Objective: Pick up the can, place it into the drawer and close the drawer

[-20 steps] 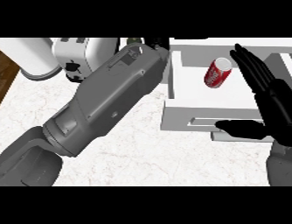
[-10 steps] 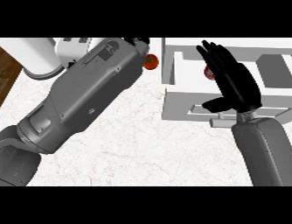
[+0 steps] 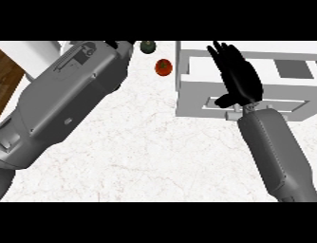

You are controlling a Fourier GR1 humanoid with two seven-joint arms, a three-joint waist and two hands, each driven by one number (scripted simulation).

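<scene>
The right hand [image 3: 237, 78] lies flat over the white drawer [image 3: 196, 90], its fingers [image 3: 221, 52] straight and holding nothing, thumb at the drawer's front wall. The can is hidden, presumably inside the drawer beneath the palm. The left forearm [image 3: 63, 99] crosses the table [image 3: 154, 152] well to the left, its hand out of sight past a tomato [image 3: 163, 67] and a dark round item [image 3: 147, 46]. Closing appears to remain: the right hand is nearer, with open marble before the drawer's front.
</scene>
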